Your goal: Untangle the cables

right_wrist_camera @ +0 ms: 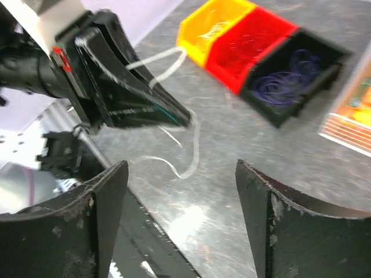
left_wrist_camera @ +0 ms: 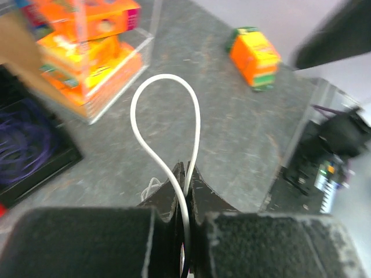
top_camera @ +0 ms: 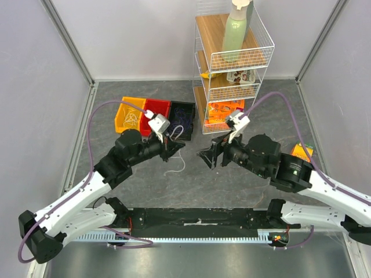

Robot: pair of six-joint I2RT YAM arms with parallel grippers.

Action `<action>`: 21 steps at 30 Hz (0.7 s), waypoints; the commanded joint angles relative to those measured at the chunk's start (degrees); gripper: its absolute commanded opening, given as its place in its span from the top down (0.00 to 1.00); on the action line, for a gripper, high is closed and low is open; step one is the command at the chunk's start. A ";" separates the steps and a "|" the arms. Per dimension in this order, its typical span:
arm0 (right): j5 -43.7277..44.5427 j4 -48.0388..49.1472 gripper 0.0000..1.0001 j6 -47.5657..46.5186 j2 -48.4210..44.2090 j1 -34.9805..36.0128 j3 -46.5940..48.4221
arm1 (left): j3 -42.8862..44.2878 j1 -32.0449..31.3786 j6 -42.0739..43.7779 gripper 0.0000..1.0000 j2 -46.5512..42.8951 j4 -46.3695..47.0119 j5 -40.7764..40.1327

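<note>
White cable [left_wrist_camera: 166, 76] pinched in left hand [left_wrist_camera: 185, 174], looping past its tips

Bright, even overhead light; soft shadows.
The top view is sharp. Left wrist view: the white cable [left_wrist_camera: 166, 77] is crisp, the orange box [left_wrist_camera: 255, 52] smeared. Right wrist view: glare whitens the table [right_wrist_camera: 194, 223] by its near edge.

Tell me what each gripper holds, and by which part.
The left gripper pinches the white cable at the base of its loop, which sticks out past the fingertips. The right gripper is open and holds nothing.
</note>
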 commanded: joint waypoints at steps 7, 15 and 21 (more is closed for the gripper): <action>17.30 -9.81 0.12 -0.55 -12.44 0.02 -0.19 | 14.92 22.30 -12.28 0.98 14.99 -10.29 -18.28; 16.33 -12.09 0.13 3.93 -18.69 0.02 -3.44 | 27.65 31.99 -8.78 0.98 34.05 -2.46 -34.27; 17.38 -14.99 0.14 6.22 -23.26 0.02 -3.09 | 36.55 33.66 5.80 0.99 48.30 1.93 -40.77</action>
